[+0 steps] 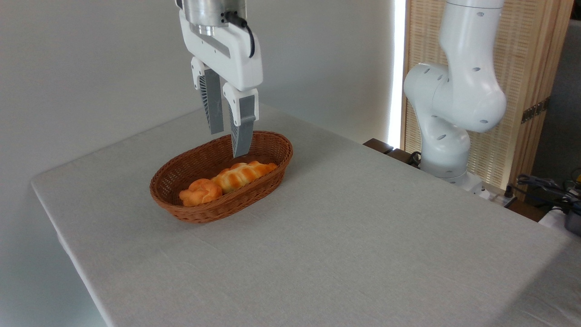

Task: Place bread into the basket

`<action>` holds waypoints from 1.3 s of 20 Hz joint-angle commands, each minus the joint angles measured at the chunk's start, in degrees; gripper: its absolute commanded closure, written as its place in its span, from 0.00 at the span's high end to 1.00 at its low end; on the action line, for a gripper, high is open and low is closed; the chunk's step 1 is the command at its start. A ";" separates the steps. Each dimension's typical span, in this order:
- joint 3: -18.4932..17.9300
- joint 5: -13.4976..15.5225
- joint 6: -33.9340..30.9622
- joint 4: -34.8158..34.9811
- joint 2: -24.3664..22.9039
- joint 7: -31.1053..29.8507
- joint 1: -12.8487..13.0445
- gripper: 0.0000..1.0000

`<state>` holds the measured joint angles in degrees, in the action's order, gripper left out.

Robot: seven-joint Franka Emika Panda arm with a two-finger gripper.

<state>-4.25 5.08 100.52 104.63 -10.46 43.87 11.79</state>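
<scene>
Wicker basket (pixel 272 147), brown, oval, low flared sides, sits on the grey cloth-covered surface (pixel 345 236), toward its far-left corner, well apart from the near and right edges. I see the bread (pixel 243 175), long braided golden-orange loaf with paler creases, lying inside the basket along its length, one pointed end toward the right rim. Small round orange knot bun (pixel 200 191) is also inside, touching the loaf's left end, close to the near-left rim. My end effector (pixel 227 141) hangs straight down over the basket's far side, above the loaf, not touching it; grey fingers (pixel 242 129) released, a wide gap between them, nothing gripped. White arm base (pixel 447 136) stands beyond the surface's far-right edge, slatted wood screen (pixel 522 81) behind it, cables (pixel 544 184) at far right
</scene>
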 commanded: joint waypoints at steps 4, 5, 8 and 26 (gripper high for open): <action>-2.07 0.11 -1.73 -2.85 0.79 0.95 -1.42 1.00; -2.34 0.11 -2.16 -3.90 0.88 0.95 -1.50 1.00; -2.25 0.11 -4.09 -6.19 2.28 1.04 -2.91 1.00; -3.31 -3.15 -12.19 -14.01 7.65 4.39 -4.14 1.00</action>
<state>-8.22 2.55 90.39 94.43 -5.93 49.68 7.60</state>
